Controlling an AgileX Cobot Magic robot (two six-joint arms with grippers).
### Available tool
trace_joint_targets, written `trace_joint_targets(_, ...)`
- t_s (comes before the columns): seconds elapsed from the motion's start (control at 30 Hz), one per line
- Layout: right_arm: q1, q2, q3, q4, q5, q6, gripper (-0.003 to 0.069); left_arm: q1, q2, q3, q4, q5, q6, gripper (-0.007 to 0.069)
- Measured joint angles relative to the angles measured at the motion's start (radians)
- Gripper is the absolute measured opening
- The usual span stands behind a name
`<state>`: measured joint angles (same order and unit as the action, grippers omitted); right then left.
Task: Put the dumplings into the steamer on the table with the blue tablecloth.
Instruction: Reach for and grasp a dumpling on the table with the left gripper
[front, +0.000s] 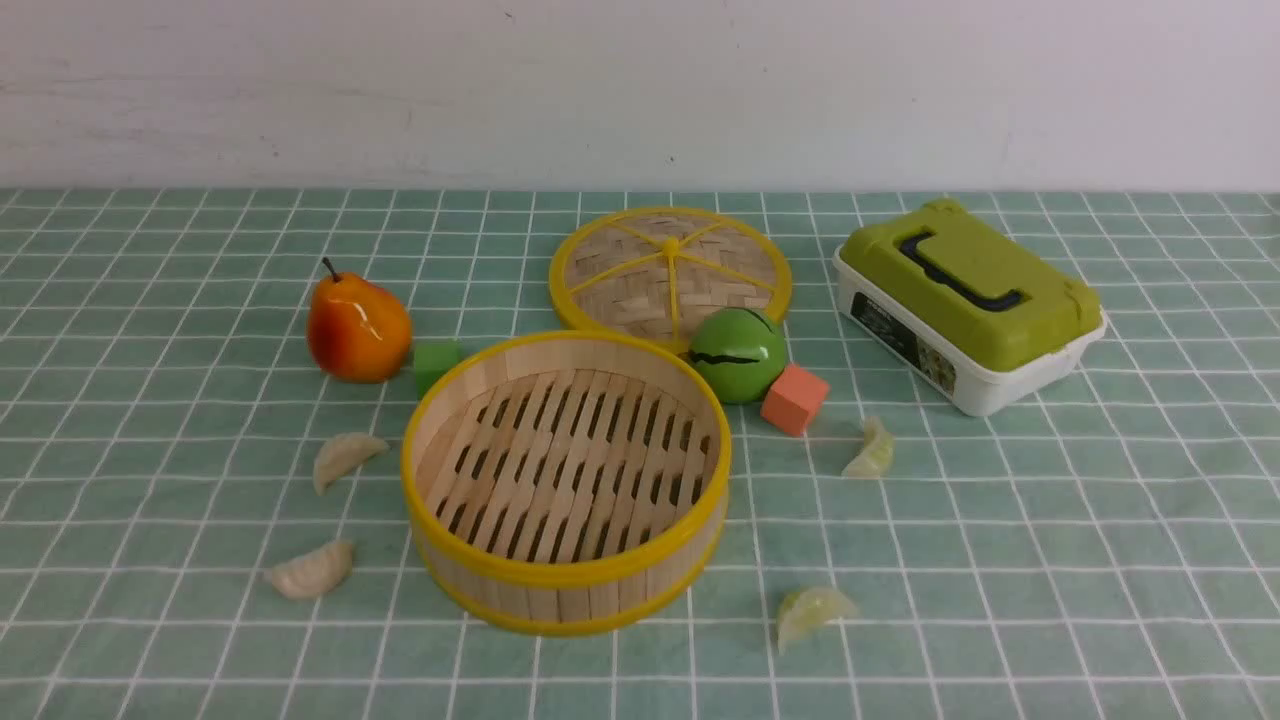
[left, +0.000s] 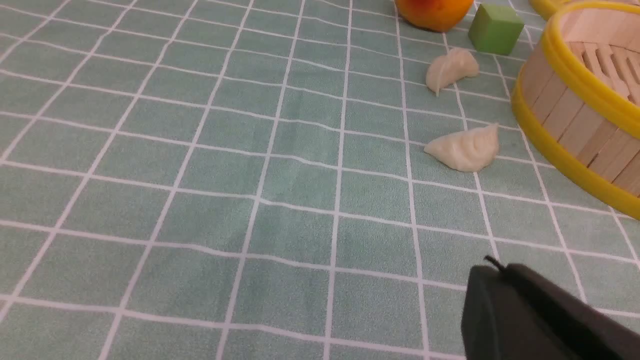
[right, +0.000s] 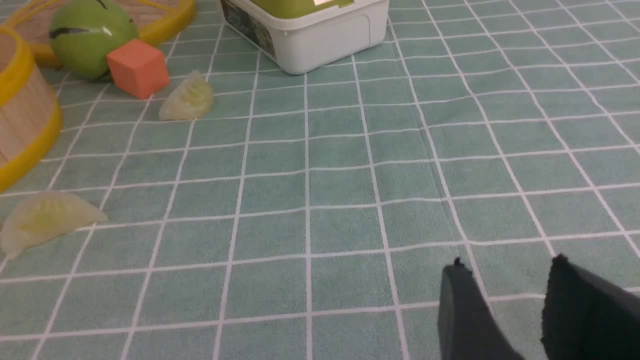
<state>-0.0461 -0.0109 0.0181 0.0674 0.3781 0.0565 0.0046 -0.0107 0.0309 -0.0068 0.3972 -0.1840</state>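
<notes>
The bamboo steamer (front: 565, 480) stands empty in the middle of the blue tablecloth (front: 1050, 560). Two creamy white dumplings (front: 343, 455) (front: 310, 572) lie to its left. Two pale green dumplings (front: 872, 450) (front: 812, 610) lie to its right. No arm shows in the front view. In the left wrist view my left gripper (left: 492, 267) is shut and holds nothing, short of the nearer white dumpling (left: 465, 148). In the right wrist view my right gripper (right: 507, 264) is open over bare cloth, well away from the green dumplings (right: 45, 220) (right: 189, 97).
The woven lid (front: 670, 270) lies behind the steamer. A green ball (front: 738, 352) and an orange cube (front: 795, 398) sit at its back right. A pear (front: 357, 325) and a green cube (front: 436, 362) sit at its back left. A green-lidded white box (front: 965, 300) stands at the right.
</notes>
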Motion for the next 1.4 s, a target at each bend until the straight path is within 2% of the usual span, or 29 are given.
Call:
trace_joint_targets(0.77, 0.000, 0.000, 0.000, 0.000, 0.000, 0.000, 0.0239, 0.000, 0.000, 0.000, 0.000, -0.003, 0.000, -0.0011)
trace_joint_targets(0.97, 0.000, 0.000, 0.000, 0.000, -0.011, 0.000, 0.0240, 0.000, 0.000, 0.000, -0.001, -0.051, 0.000, -0.0010)
trace_joint_targets(1.1, 0.000, 0.000, 0.010, 0.000, -0.108, 0.000, 0.0240, 0.000, 0.000, 0.000, -0.001, -0.188, 0.000, -0.0008)
trace_joint_targets(1.3, 0.000, 0.000, 0.010, -0.004, -0.443, 0.001, 0.0240, 0.000, 0.000, 0.000, -0.001, -0.595, 0.000, -0.0003)
trace_joint_targets(1.4, 0.000, 0.000, 0.010, -0.004, -0.578, 0.026, 0.0240, 0.000, 0.000, 0.000, -0.001, -0.751, 0.000, 0.0000)
